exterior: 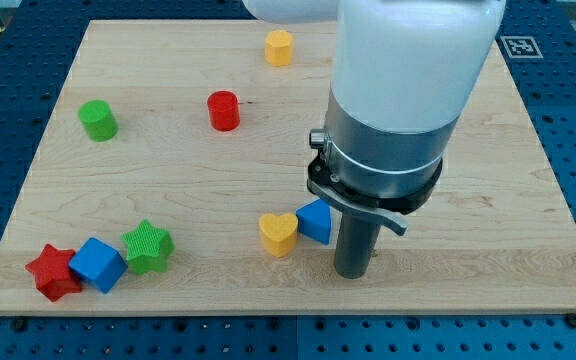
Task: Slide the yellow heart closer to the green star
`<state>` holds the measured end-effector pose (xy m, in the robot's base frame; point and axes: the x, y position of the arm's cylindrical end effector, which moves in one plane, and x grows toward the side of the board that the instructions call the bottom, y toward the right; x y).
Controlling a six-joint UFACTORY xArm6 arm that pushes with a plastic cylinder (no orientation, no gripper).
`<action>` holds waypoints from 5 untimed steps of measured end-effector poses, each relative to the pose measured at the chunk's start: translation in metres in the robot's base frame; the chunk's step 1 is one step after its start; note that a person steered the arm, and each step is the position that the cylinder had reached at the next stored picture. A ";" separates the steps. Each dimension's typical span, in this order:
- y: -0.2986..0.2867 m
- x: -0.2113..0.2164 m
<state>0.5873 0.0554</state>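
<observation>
My tip (353,272) has no jaws and holds nothing; it sits low right, beside the blue block (316,220) touching the yellow heart (278,234), so a leftward push could send the heart toward the green star (148,246).

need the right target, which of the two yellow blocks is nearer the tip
The yellow heart, low on the board beside a blue block, just left of my tip. The other yellow block sits far off at the view's top.

Wooden board (468,150), eight coloured blocks scattered
</observation>
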 end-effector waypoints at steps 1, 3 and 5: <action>0.000 0.000; -0.002 -0.025; -0.016 -0.026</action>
<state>0.5608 0.0395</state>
